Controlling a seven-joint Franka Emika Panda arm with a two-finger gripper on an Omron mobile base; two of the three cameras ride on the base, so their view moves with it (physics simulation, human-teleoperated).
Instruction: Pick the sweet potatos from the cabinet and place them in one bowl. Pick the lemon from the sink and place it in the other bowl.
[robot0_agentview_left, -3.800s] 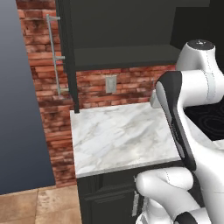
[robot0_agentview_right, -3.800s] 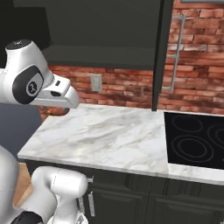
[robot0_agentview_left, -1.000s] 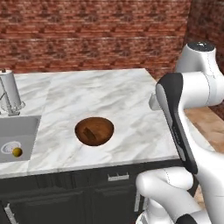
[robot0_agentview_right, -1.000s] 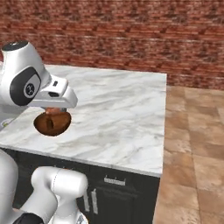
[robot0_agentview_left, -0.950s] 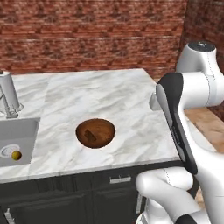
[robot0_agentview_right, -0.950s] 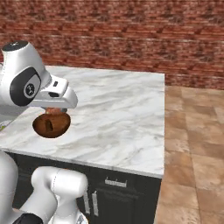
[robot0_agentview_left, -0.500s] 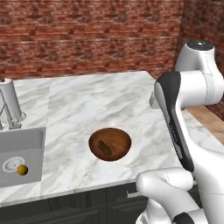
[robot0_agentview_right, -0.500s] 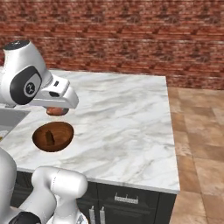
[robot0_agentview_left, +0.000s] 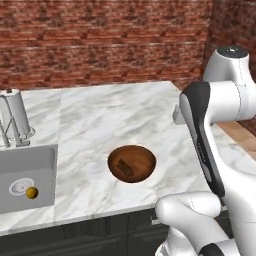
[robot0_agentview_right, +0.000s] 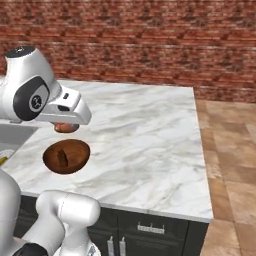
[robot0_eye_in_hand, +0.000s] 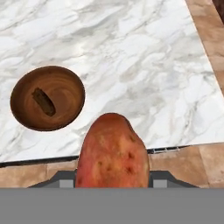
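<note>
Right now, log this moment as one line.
gripper: shut on sweet potato | wooden bowl: one sweet potato inside | lemon: in sink

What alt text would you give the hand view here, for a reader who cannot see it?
A reddish-brown sweet potato fills the lower centre, held in the gripper. Beyond it, to the left, a dark-brown wooden bowl sits on a white marble counter with another small sweet potato inside.
</note>
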